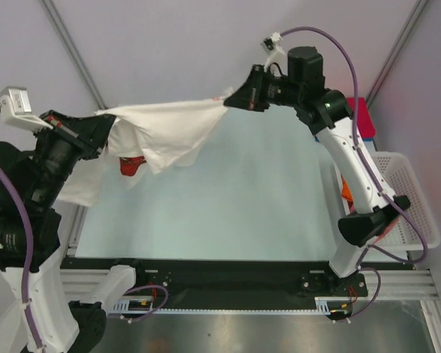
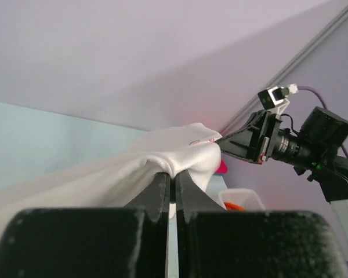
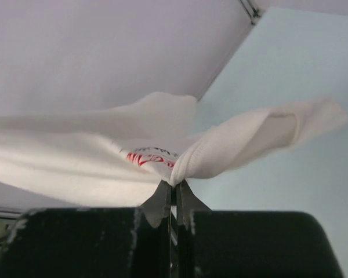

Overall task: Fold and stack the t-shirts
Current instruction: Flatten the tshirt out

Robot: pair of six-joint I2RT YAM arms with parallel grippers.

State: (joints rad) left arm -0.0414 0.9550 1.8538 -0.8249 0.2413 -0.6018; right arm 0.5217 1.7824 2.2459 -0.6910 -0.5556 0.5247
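Left gripper (image 1: 109,137) and right gripper (image 1: 234,98) each clamp shut on the white t-shirt (image 1: 169,129), stretched left to right between them above the table (image 1: 242,198); slack apparently hangs nearer the left side.

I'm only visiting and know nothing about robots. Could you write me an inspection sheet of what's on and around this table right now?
Surface: pale blue table, no stains seen.
Job's things: white t-shirt with a red print, held up and stretched between both arms; orange cloth in the basket; red cloth beyond it.
Clutter: white lattice basket at the table's right edge.
Grippers: left gripper and right gripper, each shut on an edge of the shirt.
Cables: purple cables run along both arms, clear of the shirt.
Surroundings: plain pale walls, grey frame bars.
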